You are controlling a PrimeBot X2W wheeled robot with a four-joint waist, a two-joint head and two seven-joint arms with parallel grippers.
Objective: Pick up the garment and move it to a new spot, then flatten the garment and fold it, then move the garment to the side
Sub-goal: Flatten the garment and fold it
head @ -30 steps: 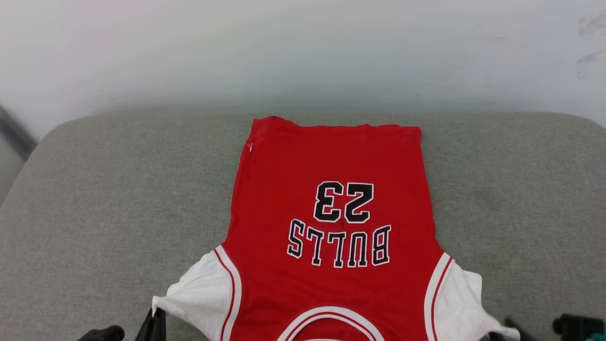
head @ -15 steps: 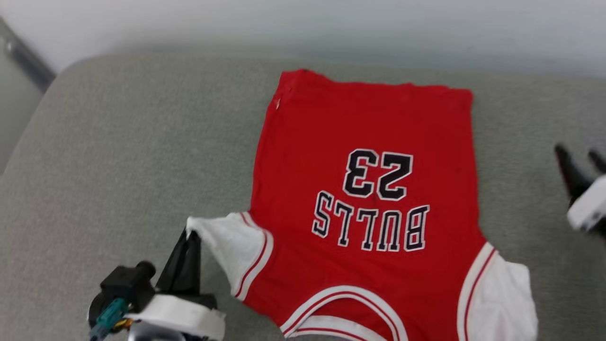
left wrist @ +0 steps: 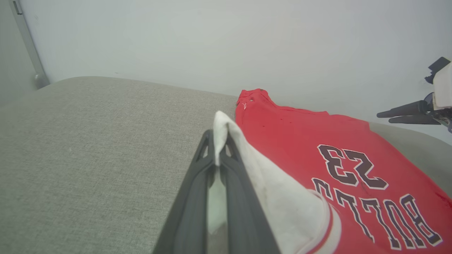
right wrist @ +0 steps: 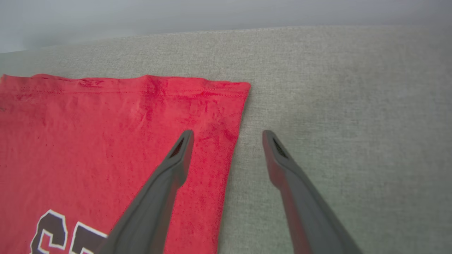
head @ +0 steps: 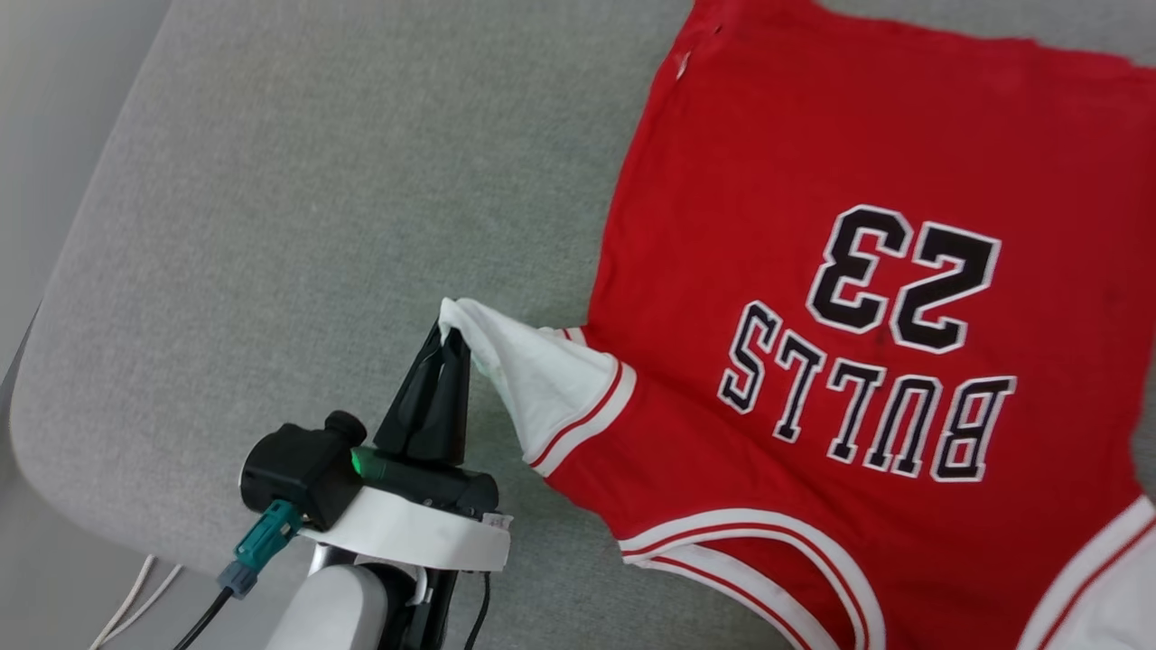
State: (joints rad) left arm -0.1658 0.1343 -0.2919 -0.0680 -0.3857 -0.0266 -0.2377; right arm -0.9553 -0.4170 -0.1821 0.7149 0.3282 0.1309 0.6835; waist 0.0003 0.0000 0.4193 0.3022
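From the left: the grey cushion lies bare out to its rounded edge, and thin white cables trail off below it. Next is the left claw, clamped on the tip of the shirt's white sleeve — in the left wrist view a tuft of white pokes out past the fingertips. The sleeve is drawn into a point away from the body, which looks like a pull to spread it flat before any fold.

The red shirt lies spread on the cushion, lettered side up. Its collar is toward the robot and its hem toward the pale wall, so the black lettering reads upside down.

Furthest right, the right claw stands wide apart and holds nothing. It hangs over the far hem corner, one finger above red cloth and the other above bare cushion — probably lined up to take that edge.

Whether those spread fingers touch the cloth is hard to tell. The head view cuts off the shirt's right side, most of the other sleeve and the bottom of the collar, so how flat that side lies is unknown. The left claw's arm hides the cushion beneath it.
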